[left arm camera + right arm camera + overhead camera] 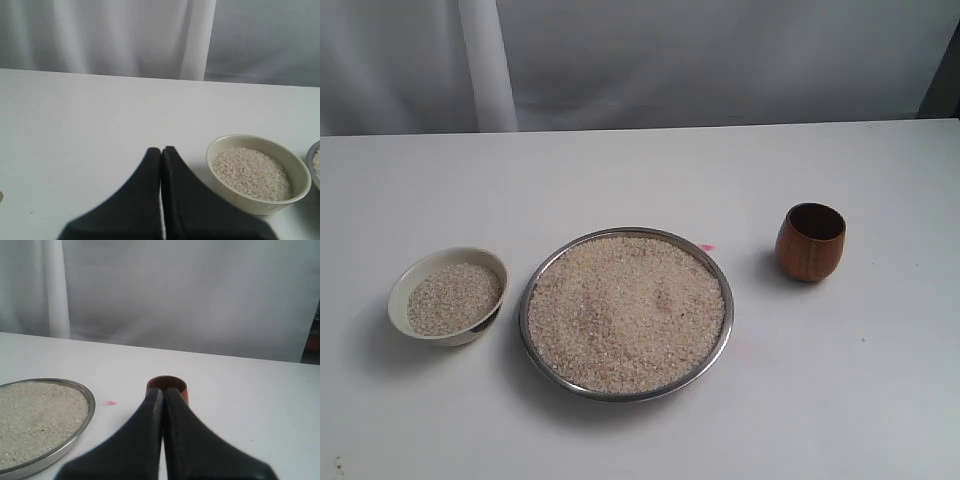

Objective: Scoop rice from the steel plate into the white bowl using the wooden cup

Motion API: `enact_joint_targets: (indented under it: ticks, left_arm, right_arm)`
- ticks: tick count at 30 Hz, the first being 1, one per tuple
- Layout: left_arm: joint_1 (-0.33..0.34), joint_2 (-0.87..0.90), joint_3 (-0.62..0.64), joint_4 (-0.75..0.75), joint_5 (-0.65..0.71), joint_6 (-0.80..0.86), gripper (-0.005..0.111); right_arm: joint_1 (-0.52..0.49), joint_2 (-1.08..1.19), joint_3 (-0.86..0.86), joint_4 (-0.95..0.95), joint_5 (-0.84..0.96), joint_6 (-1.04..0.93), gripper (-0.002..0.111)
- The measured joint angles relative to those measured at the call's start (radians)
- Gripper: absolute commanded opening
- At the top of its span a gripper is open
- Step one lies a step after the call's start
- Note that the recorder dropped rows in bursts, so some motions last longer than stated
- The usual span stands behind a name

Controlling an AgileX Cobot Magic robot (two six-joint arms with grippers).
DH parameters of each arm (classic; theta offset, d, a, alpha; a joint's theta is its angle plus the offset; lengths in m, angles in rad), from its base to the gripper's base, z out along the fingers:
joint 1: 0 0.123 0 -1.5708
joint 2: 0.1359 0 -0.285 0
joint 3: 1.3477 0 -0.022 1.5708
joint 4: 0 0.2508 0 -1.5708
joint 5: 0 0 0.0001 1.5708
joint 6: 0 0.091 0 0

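Note:
The steel plate (724,300) sits mid-table, heaped with rice (625,310). To its left the white bowl (410,280) holds some rice (453,297) and stands just clear of the plate's side. The wooden cup (811,242) stands upright and apart on the right. Neither gripper shows in the exterior view. My left gripper (161,150) is shut and empty, with the white bowl (300,172) just beside it. The right gripper (163,391) is shut and empty too; the wooden cup (170,382) stands right behind its tips, the steel plate's rim (89,400) off to one side.
A small pink mark (707,247) lies on the white table (620,170) between plate and cup. A white curtain (720,60) hangs behind the table's far edge.

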Motion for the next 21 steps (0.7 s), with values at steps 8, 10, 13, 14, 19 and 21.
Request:
enact_joint_targets:
  ticks: [8, 10, 13, 14, 19, 21]
  left_arm:
    - [0.000, 0.000, 0.000, 0.000, 0.000, 0.000, 0.000]
    - [0.000, 0.000, 0.000, 0.000, 0.000, 0.000, 0.000]
    - [0.000, 0.000, 0.000, 0.000, 0.000, 0.000, 0.000]
    - [0.000, 0.000, 0.000, 0.000, 0.000, 0.000, 0.000]
    - [0.000, 0.000, 0.000, 0.000, 0.000, 0.000, 0.000]
    - [0.000, 0.000, 0.000, 0.000, 0.000, 0.000, 0.000]
  right_arm:
    - [0.000, 0.000, 0.000, 0.000, 0.000, 0.000, 0.000]
    - [0.000, 0.000, 0.000, 0.000, 0.000, 0.000, 0.000]
    - [0.000, 0.000, 0.000, 0.000, 0.000, 0.000, 0.000]
    - [0.000, 0.000, 0.000, 0.000, -0.005, 0.000, 0.000]
    - [0.000, 0.000, 0.000, 0.000, -0.132, 0.000, 0.000]
    - [0.000, 0.000, 0.000, 0.000, -0.224, 0.008, 0.000]
